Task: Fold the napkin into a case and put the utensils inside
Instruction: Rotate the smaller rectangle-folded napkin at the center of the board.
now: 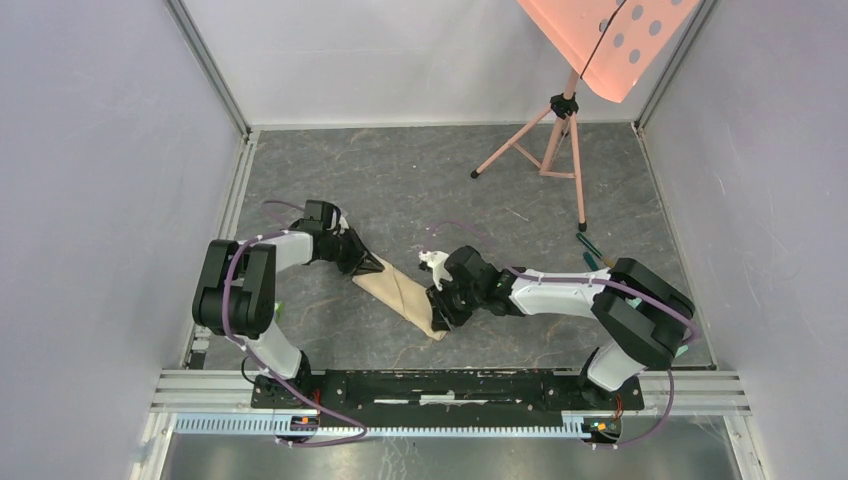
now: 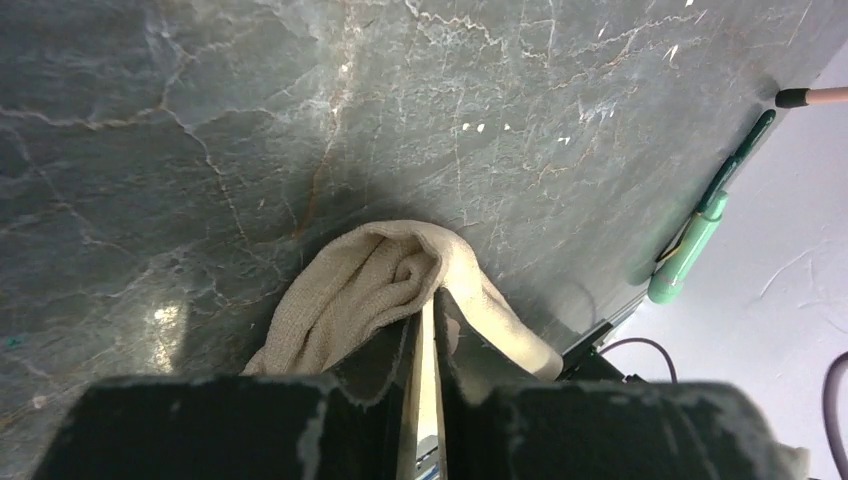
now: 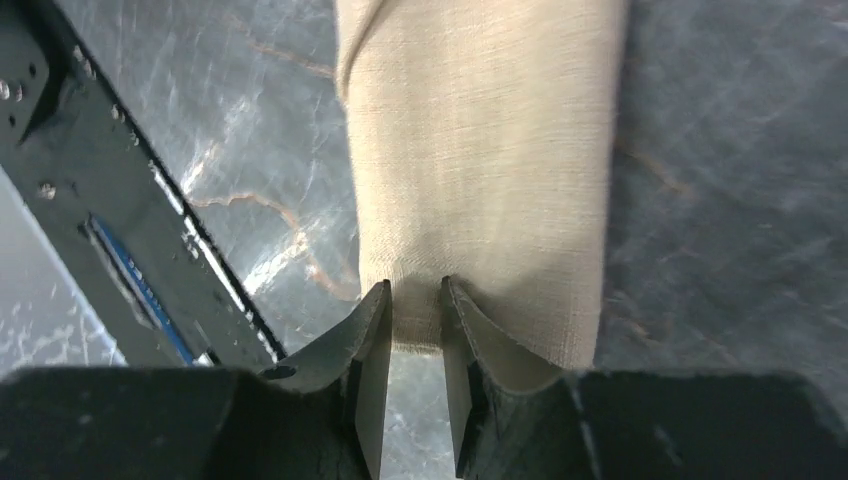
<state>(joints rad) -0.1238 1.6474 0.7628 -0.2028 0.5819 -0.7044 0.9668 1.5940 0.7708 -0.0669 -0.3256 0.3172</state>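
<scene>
The left gripper [image 2: 430,312] is clamping a bunched corner of the napkin [image 1: 400,292]. Its two fingers are pressing almost together, with soft folds of beige cloth bulging out just ahead of the tips and spilling to either side. A thin strip of cloth is showing in the slit between the fingers.

The right gripper [image 3: 412,298] is sitting low over the opposite end of the napkin. Its fingers are standing slightly apart, with a narrow gap between them. The short end edge of the cloth is lying flat right at the fingertips, not gathered between them. From there the napkin is stretching straight ahead of this gripper as a long, narrow folded strip with smooth sides.

In the top view the strip is lying on the grey marbled table [image 1: 420,190] and running diagonally between the two grippers, one at each end.

To the left of the right gripper, a black rail [image 3: 120,230] is crossing the wrist view at an angle, near the cloth but apart from it. Well ahead and to the right of the left gripper, a mint-green cylinder [image 2: 690,250] is lying at the table's edge by the wall, with the tip of a pink tripod leg [image 2: 812,97] beyond it.
</scene>
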